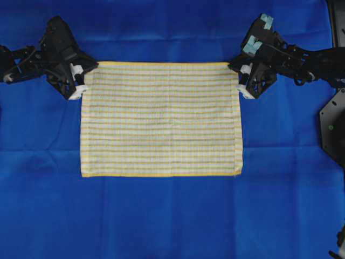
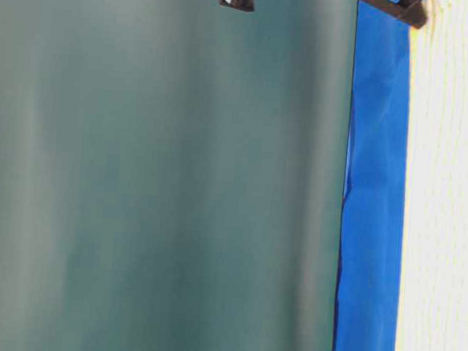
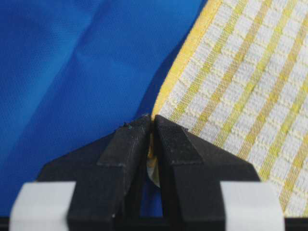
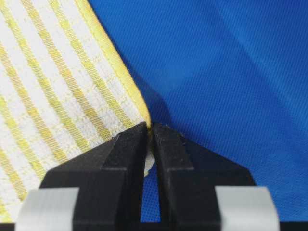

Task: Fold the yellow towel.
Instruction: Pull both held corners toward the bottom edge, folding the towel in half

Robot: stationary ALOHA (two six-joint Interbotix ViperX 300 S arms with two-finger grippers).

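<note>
The yellow towel [image 1: 160, 118], checked yellow and white with yellow hems, lies flat and unfolded on the blue cloth [image 1: 172, 216] in the overhead view. At its far left corner my left gripper [image 1: 82, 81] is shut on the towel's edge. The left wrist view shows the hem [image 3: 192, 43] pinched between the black fingertips of that gripper [image 3: 152, 126]. My right gripper [image 1: 242, 81] is shut on the far right corner. In the right wrist view the towel [image 4: 53, 82] runs into that gripper [image 4: 149, 130], with a bit of cloth showing in the slit.
The large blue cloth covers the whole table around the towel. A black stand [image 1: 331, 124] sits at the right edge. The table-level view is mostly a dark green backdrop [image 2: 161, 178], with a strip of blue cloth [image 2: 373, 193] and the towel [image 2: 449, 199] at its right.
</note>
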